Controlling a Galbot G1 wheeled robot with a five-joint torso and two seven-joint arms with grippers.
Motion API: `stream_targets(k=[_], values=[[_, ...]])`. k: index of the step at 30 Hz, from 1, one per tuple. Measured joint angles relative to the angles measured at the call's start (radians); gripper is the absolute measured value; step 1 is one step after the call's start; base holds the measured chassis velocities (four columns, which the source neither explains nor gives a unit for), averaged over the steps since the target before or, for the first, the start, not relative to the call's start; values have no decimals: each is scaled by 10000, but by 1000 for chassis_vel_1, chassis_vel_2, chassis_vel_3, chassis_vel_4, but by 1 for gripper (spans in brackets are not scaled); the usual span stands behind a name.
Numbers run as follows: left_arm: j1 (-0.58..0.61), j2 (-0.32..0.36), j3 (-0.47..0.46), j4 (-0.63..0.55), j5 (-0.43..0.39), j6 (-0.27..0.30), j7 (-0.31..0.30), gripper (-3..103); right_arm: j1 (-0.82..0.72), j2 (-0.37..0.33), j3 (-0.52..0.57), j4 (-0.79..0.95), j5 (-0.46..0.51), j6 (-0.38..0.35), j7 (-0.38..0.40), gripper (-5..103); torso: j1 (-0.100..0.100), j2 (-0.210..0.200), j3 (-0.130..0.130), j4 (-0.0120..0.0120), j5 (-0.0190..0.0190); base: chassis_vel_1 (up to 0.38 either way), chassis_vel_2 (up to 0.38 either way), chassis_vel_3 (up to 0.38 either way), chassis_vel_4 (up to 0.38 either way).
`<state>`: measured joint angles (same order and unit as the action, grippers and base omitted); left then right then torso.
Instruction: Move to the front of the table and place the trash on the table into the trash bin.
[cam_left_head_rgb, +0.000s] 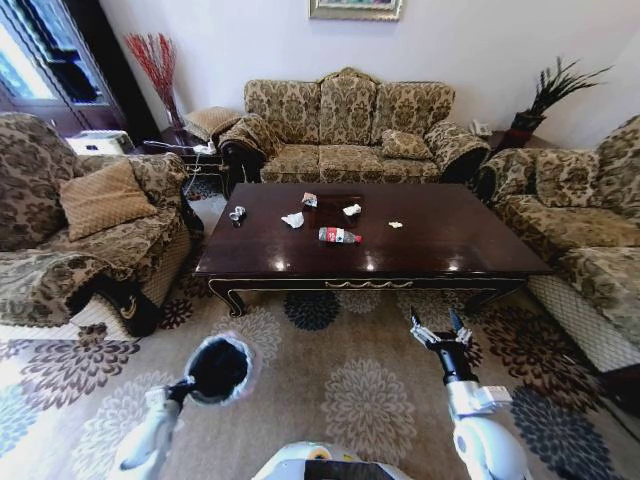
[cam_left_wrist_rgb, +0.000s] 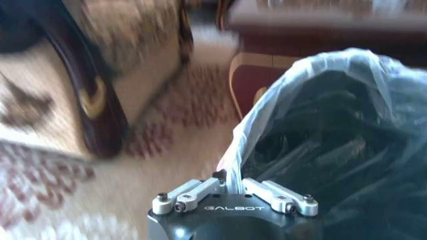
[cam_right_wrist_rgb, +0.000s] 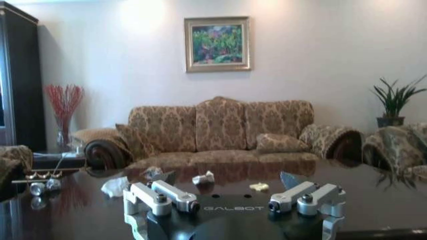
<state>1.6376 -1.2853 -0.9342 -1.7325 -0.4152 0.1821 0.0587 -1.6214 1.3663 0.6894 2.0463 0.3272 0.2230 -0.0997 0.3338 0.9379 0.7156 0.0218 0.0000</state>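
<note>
The dark reddish-brown table (cam_left_head_rgb: 450, 245) stands ahead of me on the carpet. On it lies the trash: a clear bottle with a red label (cam_left_head_rgb: 338, 236), white paper wads (cam_left_head_rgb: 293, 220) (cam_left_head_rgb: 351, 210), a printed wrapper (cam_left_head_rgb: 309, 199) and a small scrap (cam_left_head_rgb: 395, 224). My left gripper (cam_left_head_rgb: 185, 388) holds the black trash bin (cam_left_head_rgb: 218, 368) low at my front left; in the left wrist view the gripper (cam_left_wrist_rgb: 230, 182) is shut on the rim of the bin (cam_left_wrist_rgb: 333, 150), over its pale bag. My right gripper (cam_left_head_rgb: 440, 330) hangs open before the table's front edge, and the right wrist view shows this gripper (cam_right_wrist_rgb: 223, 180) with the paper wads (cam_right_wrist_rgb: 203, 178) beyond it.
A sofa (cam_left_head_rgb: 345, 125) stands behind the table. An armchair (cam_left_head_rgb: 90, 230) flanks it on the left and another sofa (cam_left_head_rgb: 590, 220) on the right. A small silver object (cam_left_head_rgb: 237, 214) lies near the table's left end. Patterned carpet (cam_left_head_rgb: 350, 390) lies between me and the table.
</note>
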Motion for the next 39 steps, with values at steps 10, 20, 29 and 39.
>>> stream_targets(k=[10,20,29,39], values=[[519,188,-928,-4295,-354,157,-545,0,359,-40,-168,-48,-338,341,-180,100,0,1,0,-7,-1,0,0,0,0],[-379,455,-211,-4572,-345,-72,-1103,0,392,-149,-184,288,-537,119,35,100,-1,1,0,-5,-2,-3,6,6,-3],[-516,536,22,-4313,-336,-296,-1109,0,276,34,-238,356,-764,58,105,100,-3,2,-1,-8,-2,-133,131,121,-130],[-415,653,-41,-4393,-484,-354,-1040,0,684,78,-388,282,-1094,-32,52,100,8,-2,3,-9,-1,-247,244,232,-225]])
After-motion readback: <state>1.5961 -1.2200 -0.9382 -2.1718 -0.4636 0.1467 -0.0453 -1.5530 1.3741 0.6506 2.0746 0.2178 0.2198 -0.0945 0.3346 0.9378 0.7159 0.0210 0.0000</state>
